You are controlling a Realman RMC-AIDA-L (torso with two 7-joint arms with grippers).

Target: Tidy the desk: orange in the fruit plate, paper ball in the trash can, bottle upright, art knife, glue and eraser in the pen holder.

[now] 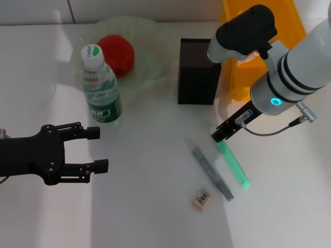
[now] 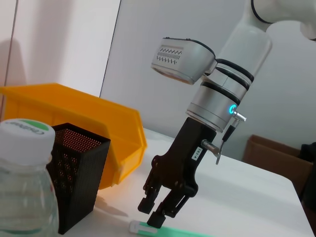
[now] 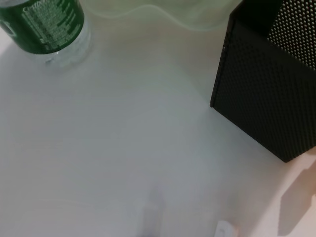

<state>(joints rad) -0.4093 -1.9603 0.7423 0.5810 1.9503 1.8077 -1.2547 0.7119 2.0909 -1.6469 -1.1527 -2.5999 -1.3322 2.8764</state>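
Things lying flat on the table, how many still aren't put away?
3: a green glue stick under the right gripper, a grey art knife beside it, and a tan eraser nearer the robot. More could be hidden.

surface: white desk [image 1: 145, 206] | wall: pale grey [image 2: 163, 19] | far corner: possibly cardboard box [image 2: 271, 155]

Square black metal mesh pen holder [image 3: 269, 94] standing on a pale white tabletop [image 3: 123, 148], clear plastic bottle with green label [image 3: 47, 27] well apart from it, pale green translucent wavy-rimmed fruit plate [image 3: 163, 15] between them, farther back
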